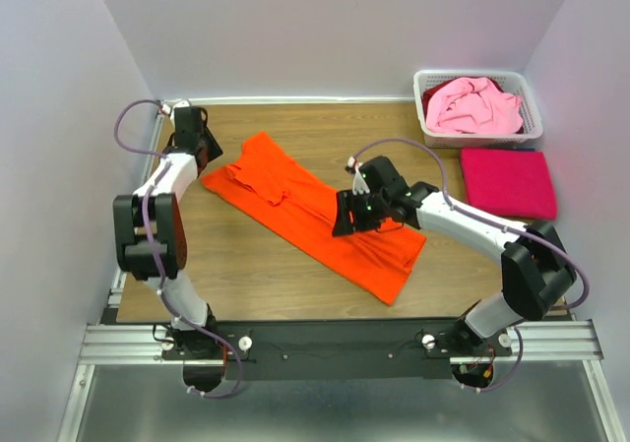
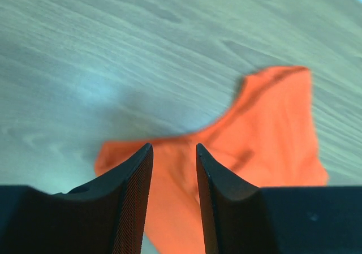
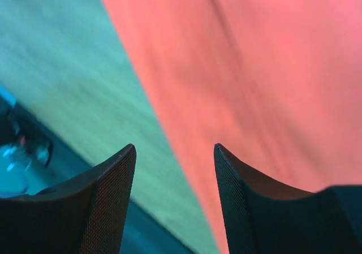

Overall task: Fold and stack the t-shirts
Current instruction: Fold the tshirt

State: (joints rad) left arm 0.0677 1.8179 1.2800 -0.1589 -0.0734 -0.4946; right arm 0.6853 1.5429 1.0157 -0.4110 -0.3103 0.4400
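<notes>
orange t-shirt (image 1: 295, 211) diagonal, edges inside table (image 1: 246, 275)

I see a brown wooden table (image 1: 285, 275) with wavy grain lines in it. It sits inside a little box of plain, pale walls: a back wall (image 1: 335, 29) behind it, and a left wall (image 1: 49, 166) and a right wall (image 1: 596, 58) close at its sides. A thin white strip (image 1: 295, 99) runs where the table meets the back wall, a shiny silver rail (image 1: 118, 342) runs along the near edge with a flat grey surface (image 1: 345, 412) below it, and the soft, even light makes the walls look a bit purple.
</notes>
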